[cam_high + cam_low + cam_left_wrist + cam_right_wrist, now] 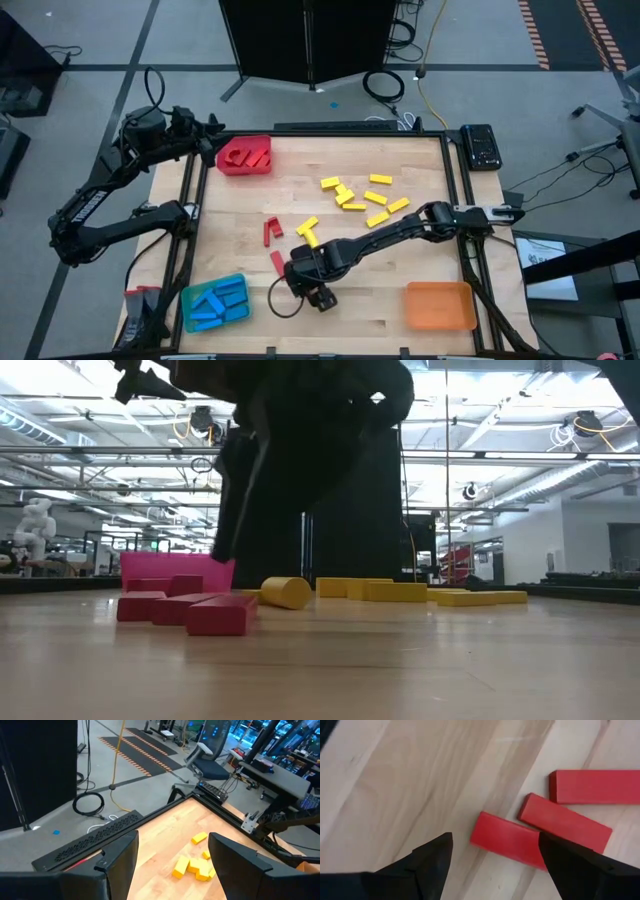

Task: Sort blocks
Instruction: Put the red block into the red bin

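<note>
Near the table's middle, just beyond the right gripper (492, 857), three red blocks (507, 840) lie flat on the wood; they look light, rigid and smooth-sided, so pinching the nearest across its narrow width should hold best. Its fingers stand apart and empty, while the left gripper (172, 865), also apart, waits above the red tray (244, 157).

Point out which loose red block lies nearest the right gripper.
The flat red block beside the right gripper, lowest of the loose reds; the other red blocks lie farther up the wooden table.
</note>
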Available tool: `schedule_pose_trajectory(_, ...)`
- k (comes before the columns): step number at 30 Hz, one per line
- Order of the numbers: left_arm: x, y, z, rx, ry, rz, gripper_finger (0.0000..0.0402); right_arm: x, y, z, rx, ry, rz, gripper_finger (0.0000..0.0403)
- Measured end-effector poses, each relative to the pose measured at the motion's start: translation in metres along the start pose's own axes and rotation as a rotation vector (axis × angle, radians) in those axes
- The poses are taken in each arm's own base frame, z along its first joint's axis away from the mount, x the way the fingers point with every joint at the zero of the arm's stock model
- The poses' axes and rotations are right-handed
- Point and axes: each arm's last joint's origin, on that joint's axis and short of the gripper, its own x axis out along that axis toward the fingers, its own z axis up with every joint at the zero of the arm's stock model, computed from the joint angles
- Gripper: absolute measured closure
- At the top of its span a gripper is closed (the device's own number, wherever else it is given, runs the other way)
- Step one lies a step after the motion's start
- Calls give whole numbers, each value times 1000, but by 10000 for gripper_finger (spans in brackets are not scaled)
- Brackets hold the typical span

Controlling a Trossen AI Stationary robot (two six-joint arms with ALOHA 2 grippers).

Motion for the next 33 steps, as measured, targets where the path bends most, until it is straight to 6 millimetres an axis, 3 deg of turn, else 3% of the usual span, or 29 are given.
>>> schedule_pose_trajectory(13, 0, 1, -5, -2, 50, 13, 155, 4, -8, 3, -31, -49, -28, 110)
schedule_pose_trajectory(22, 0, 2, -5, 45, 46, 26, 155, 26, -15, -7, 19, 12, -11, 110)
schedule_pose_trajectory(28, 0, 2, -5, 46, 44, 27, 155, 19, -18, -34, 224, 289, 4, 110)
schedule_pose_trajectory(33, 0, 2, -4, 49, 43, 28, 155, 13, -23, -50, 241, 453, 36, 110)
